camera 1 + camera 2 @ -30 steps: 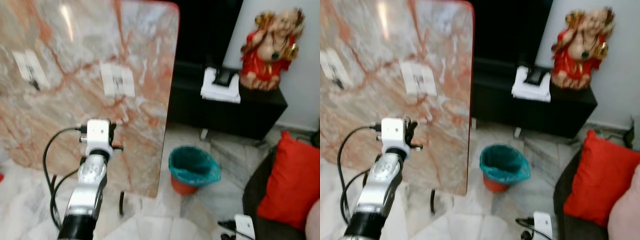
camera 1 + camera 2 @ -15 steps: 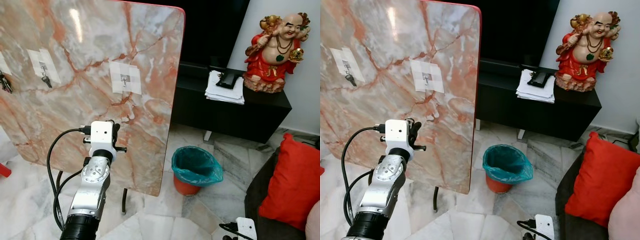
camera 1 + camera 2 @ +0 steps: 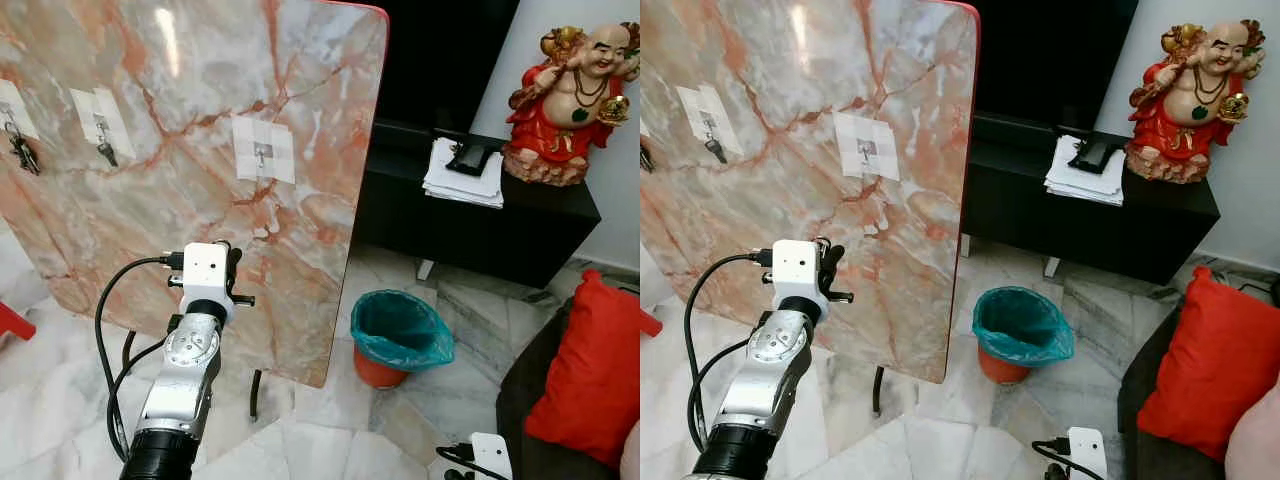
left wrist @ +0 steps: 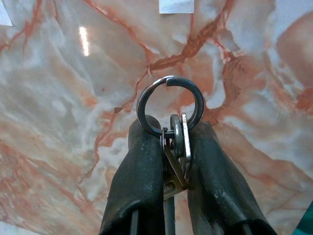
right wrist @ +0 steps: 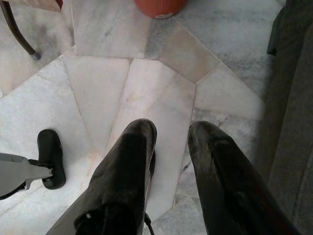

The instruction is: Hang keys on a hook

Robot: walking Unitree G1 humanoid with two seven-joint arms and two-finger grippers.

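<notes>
Two black fingers (image 4: 142,171) of the left gripper (image 4: 168,139) are squeezing a bunch of keys (image 4: 176,156), its steel split ring (image 4: 169,104) standing up above the fingertips against the marble slab (image 3: 180,150). That close look is coming from the left wrist view; from the head views the keys themselves are too small to make out, though the left arm (image 3: 190,360) is reaching up toward the lower part of the slab.

Up on the slab, the head views are picking out white adhesive patches, each carrying a small hook: one hook (image 3: 262,152) near the middle is bare, another hook (image 3: 101,125) further left is holding a small dark key (image 3: 106,153), and at the left edge a dark bunch (image 3: 22,150) is dangling. The held keys are sitting well below the bare hook.

Down low, the right gripper (image 5: 171,134) is hanging over the marble floor (image 5: 156,73), fingers parted with nothing between them. A teal-lined bin (image 3: 400,335) is standing beside the slab, a red statue (image 3: 570,95) on the black cabinet (image 3: 480,225), a red cushion (image 3: 590,370) at the right.
</notes>
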